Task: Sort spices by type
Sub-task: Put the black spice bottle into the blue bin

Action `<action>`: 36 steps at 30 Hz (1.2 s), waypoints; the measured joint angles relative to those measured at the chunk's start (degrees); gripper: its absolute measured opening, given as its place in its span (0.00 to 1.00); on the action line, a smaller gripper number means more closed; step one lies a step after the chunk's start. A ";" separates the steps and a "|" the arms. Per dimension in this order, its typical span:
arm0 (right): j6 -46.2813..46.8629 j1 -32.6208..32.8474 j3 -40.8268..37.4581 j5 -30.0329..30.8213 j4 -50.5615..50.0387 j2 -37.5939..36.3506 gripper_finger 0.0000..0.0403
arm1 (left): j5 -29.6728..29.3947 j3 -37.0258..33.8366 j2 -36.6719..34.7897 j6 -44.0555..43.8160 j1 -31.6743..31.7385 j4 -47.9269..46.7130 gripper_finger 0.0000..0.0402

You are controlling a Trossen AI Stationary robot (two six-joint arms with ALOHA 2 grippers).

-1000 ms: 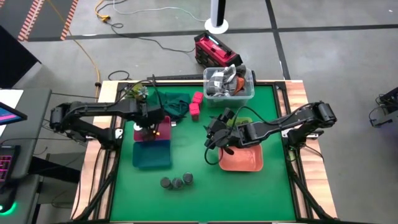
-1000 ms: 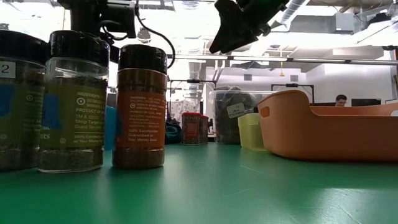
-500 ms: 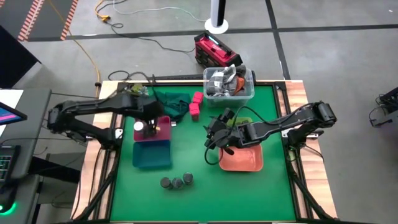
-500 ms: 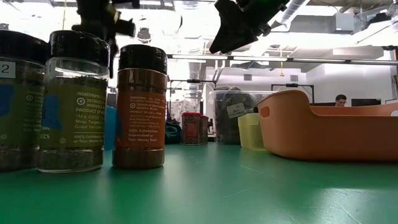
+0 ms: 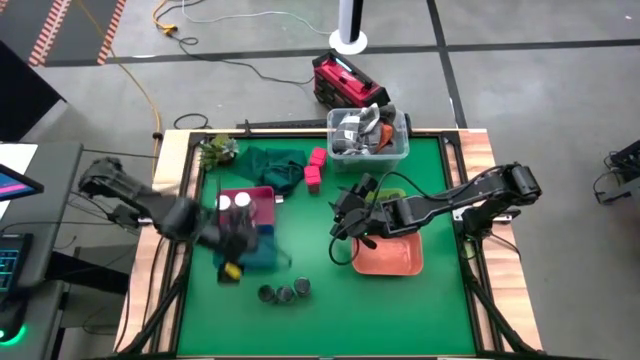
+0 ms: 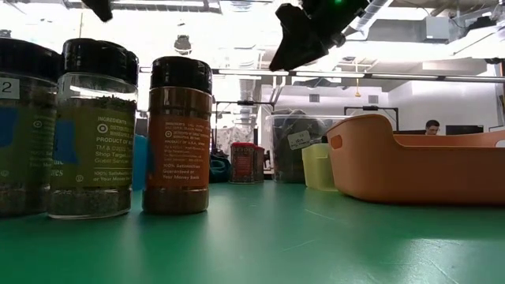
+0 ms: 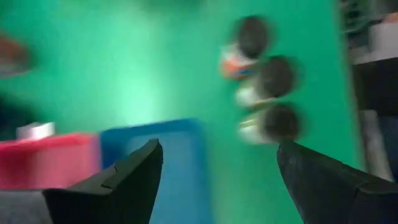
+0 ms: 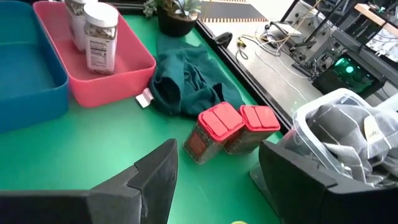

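Two white-topped jars (image 5: 234, 202) stand in the pink tray (image 5: 262, 208); the right wrist view shows them too (image 8: 93, 28). Three dark-lidded jars (image 5: 285, 292) stand in a row on the green mat near the near edge, close to the low camera (image 6: 95, 126). Two pink-lidded jars (image 5: 314, 166) stand by the green cloth (image 8: 239, 121). My left gripper (image 5: 238, 250) hangs open and empty above the blue tray (image 5: 262, 255), blurred (image 7: 217, 168). My right gripper (image 5: 343, 225) is open and empty, hovering left of the orange tray (image 5: 390, 258).
A clear tub of grey clutter (image 5: 367, 135) sits at the far edge. A crumpled green cloth (image 5: 280, 165) and a small plant (image 5: 215, 150) lie at the far left. Bare green mat stretches along the near edge, right of the dark jars.
My left gripper has left the pink tray, where a second white-topped jar now stands beside the first. It has swept fast toward the near edge, over the blue tray and toward the dark-lidded jars. My right arm has kept still.
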 joint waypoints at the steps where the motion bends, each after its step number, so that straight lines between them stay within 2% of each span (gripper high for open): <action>1: 0.01 0.00 -0.31 0.01 0.05 0.00 0.63 | -0.46 0.00 1.15 -2.08 -2.71 1.94 0.75; 4: 0.19 0.00 -0.57 -0.04 -0.01 0.04 0.63 | -1.18 0.52 5.59 -7.86 -8.42 4.41 0.75; 8: 0.68 0.02 -0.57 -0.04 0.60 0.04 0.63 | -0.80 3.95 12.87 -12.89 -11.05 1.89 0.75; 16: 0.65 0.11 -0.59 -0.04 0.94 0.04 0.63 | 0.16 11.84 24.79 -10.91 -11.11 -4.71 0.75; 28: 0.20 0.15 -0.59 -0.04 1.13 0.04 0.63 | 0.82 12.07 29.56 -1.97 -8.43 -1.67 0.75; 36: 0.15 0.17 -0.61 -0.04 1.10 0.03 0.63 | 4.53 6.75 29.45 -0.88 -7.79 2.76 0.75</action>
